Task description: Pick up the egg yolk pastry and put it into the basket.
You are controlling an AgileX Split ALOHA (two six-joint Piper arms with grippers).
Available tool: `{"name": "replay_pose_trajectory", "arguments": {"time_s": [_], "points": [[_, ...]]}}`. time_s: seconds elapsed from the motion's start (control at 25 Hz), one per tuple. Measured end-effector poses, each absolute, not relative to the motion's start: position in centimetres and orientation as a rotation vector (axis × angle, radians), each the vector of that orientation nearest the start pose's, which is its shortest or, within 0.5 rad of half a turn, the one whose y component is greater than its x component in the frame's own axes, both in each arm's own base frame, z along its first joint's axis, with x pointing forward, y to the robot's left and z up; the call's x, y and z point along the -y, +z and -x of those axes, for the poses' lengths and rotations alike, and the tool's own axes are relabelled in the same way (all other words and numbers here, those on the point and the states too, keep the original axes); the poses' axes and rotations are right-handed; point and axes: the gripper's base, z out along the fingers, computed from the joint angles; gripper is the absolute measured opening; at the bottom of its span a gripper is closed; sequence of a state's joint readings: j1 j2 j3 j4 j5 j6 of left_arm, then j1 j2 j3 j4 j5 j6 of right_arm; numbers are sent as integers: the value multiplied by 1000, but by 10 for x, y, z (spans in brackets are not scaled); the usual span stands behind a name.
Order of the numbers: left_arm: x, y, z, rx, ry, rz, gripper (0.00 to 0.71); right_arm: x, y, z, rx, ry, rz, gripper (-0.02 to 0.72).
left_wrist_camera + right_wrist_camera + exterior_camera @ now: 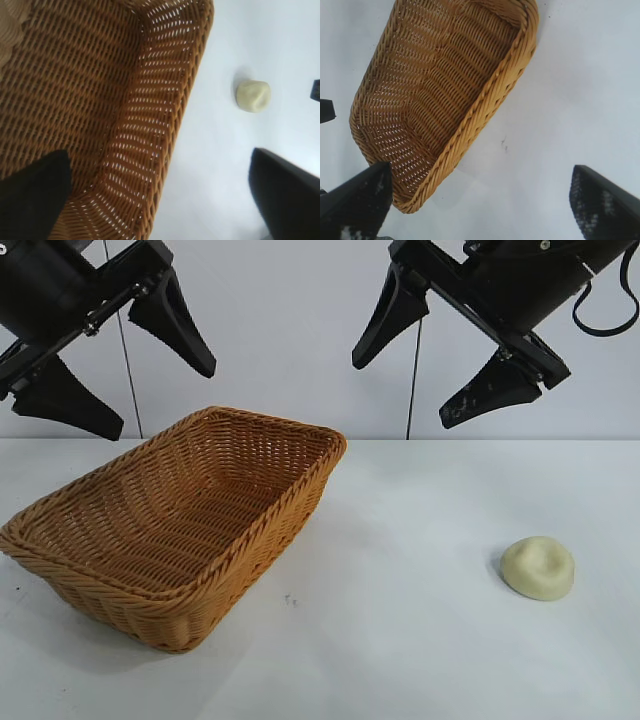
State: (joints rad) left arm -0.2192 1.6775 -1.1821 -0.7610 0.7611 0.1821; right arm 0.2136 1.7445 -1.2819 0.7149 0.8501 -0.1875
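The egg yolk pastry, a small pale cream dome with a dent on top, lies on the white table at the right; the left wrist view shows the pastry beyond the basket's rim. The orange-brown wicker basket stands empty at the left, and its rim also runs through the right wrist view. My left gripper hangs open high above the basket. My right gripper hangs open high over the table, up and left of the pastry. Neither holds anything.
The white table stretches bare between basket and pastry, with a small dark speck near the basket's front corner. A pale wall with vertical seams stands behind.
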Motion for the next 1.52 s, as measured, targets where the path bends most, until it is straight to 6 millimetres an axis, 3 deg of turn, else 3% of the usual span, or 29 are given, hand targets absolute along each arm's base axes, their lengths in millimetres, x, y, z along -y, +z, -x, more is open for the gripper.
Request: {"name": "replay_pose_trajectory", "arguments": {"time_s": [1.36,1.52], "points": [[118,253,-333,-2633,-867,80,692,-121,253,-347,-2690,861,12,687],[117,261,-329,-2616,-855,70,692,-121,253,-347,-2690,861,12,687]]}}
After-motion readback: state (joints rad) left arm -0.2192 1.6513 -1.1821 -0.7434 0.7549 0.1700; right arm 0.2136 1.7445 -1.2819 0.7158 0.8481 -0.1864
